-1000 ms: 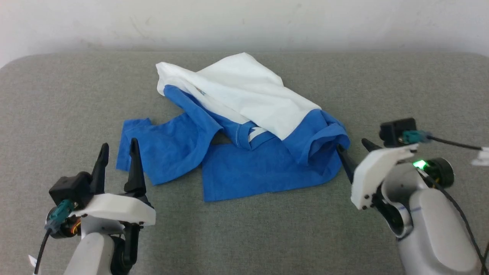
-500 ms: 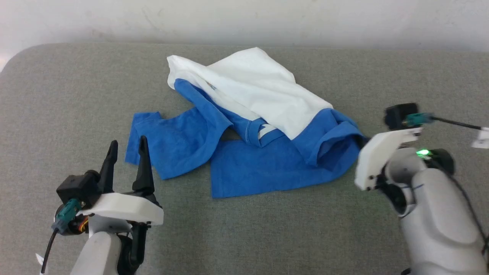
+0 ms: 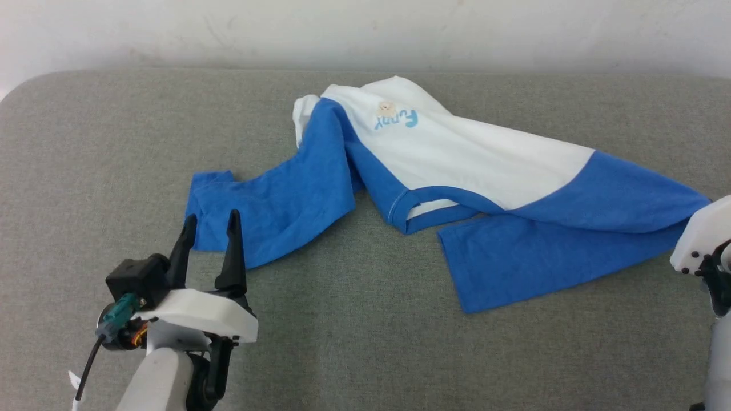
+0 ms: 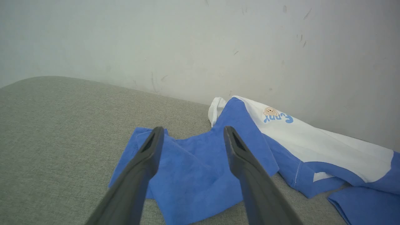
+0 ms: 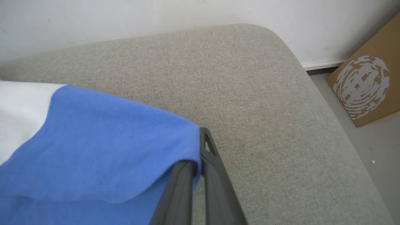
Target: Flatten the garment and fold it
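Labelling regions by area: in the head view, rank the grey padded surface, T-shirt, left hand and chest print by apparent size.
1. Grey padded surface
2. T-shirt
3. Left hand, enlarged by nearness to the camera, yet clearly smaller
4. Chest print

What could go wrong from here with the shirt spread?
1. The right gripper is shut on just the rim of a blue sleeve of the garment; a tug may slip it free.
2. The left gripper is open at the other sleeve, not closed on it, so pulling right may drag the whole shirt instead of flattening it.
3. The grey surface rounds off ahead of the right gripper; pulling that way could take cloth over the edge.
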`<state>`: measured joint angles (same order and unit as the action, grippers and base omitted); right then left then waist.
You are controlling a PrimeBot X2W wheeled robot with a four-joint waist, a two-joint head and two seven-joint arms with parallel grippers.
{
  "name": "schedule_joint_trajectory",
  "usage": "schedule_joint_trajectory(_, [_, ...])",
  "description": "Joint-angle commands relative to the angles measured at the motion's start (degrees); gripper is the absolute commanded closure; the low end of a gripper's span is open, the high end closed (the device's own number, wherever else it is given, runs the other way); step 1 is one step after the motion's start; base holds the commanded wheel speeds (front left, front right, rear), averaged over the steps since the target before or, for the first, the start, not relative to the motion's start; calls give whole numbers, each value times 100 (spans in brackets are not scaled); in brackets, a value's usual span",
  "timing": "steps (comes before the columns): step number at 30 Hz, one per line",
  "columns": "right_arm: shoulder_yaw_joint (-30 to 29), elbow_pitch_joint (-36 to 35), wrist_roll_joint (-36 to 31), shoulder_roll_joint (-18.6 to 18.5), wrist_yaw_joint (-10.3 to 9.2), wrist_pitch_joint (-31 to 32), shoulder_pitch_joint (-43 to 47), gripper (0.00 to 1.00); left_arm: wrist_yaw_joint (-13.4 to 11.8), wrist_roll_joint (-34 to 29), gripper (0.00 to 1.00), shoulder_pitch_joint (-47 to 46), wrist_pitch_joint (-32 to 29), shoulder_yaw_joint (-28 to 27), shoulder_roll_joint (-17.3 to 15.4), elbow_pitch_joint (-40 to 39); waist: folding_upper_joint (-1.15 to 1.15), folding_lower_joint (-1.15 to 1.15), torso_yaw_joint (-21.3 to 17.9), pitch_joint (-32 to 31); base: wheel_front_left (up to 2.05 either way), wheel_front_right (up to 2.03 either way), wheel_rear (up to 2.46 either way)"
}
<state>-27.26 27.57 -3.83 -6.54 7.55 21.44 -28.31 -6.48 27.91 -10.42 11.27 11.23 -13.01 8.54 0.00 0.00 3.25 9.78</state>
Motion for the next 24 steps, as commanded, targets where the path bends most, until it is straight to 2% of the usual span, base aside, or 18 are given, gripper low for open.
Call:
schedule_joint_trajectory(1, [-43, 40, -77, 54, -6, -64, -80, 0, 51, 20, 0, -16, -26, 23, -11, 29, 0, 0, 0, -28, 0, 0, 0])
schedule_joint_trajectory(7, [23, -367, 330, 317, -6, -753, 289, 0, 145, -5, 0, -64, -146, 220, 3, 128, 0, 0, 85, -222, 0, 0, 0])
schedule_joint_trajectory(14, [533, -954, 1684, 364, -6, -1329, 1665, 0, 366, -68, 0, -233, -567, 651, 32, 279, 0, 0, 104, -362, 0, 0, 0])
schedule_joint_trajectory(17, [681, -1142, 1999, 365, -6, -1456, 2006, 0, 496, -204, 0, -561, -1040, 962, 0, 460, 0, 0, 32, -324, 0, 0, 0])
schedule_joint_trajectory(22, [865, -1485, 2140, 365, -6, -1481, 2070, 0, 497, -595, 0, -1424, -2450, 1572, 14, 1149, 0, 0, -174, -175, 0, 0, 0])
schedule_joint_trajectory(24, [922, -1602, 2159, 366, -6, -1457, 2013, 0, 509, -746, 0, -1742, -2827, 1767, 62, 1413, 0, 0, -287, -103, 0, 0, 0])
